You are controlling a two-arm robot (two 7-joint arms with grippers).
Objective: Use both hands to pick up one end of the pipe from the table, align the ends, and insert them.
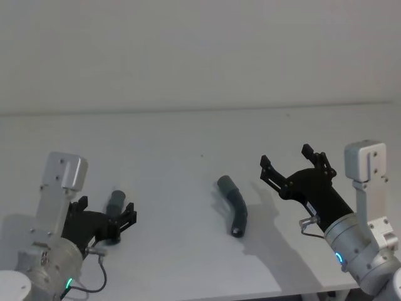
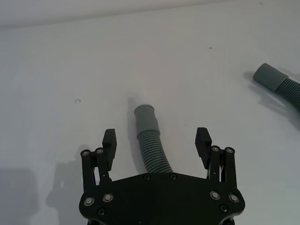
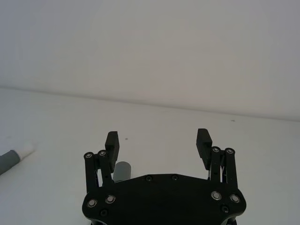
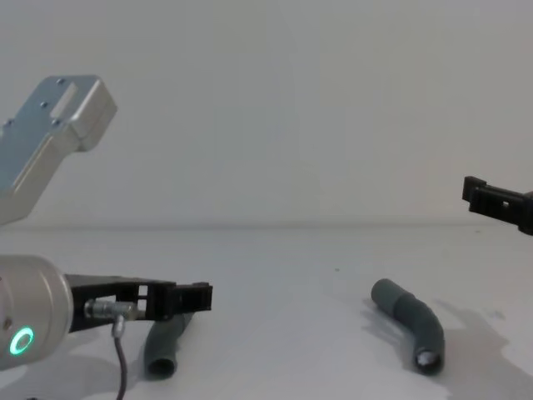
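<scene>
Left gripper (image 2: 157, 140) hangs low with jaws wide around one pipe piece (image 2: 152, 150) lying on the table (image 1: 188, 138); right gripper (image 1: 286, 157), jaws wide too, hovers near the other piece (image 1: 235, 210); nothing is grasped, so lifting, aligning and inserting all remain.

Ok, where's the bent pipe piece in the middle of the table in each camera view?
Head: bent pipe piece right of centre, left of the right gripper.
Left wrist: cut off by the picture's edge.
Right wrist: likely the grey stub at the gripper's palm, not certain.
Chest: low, right of centre.
Shared landmark: the table, its far edge.
</scene>
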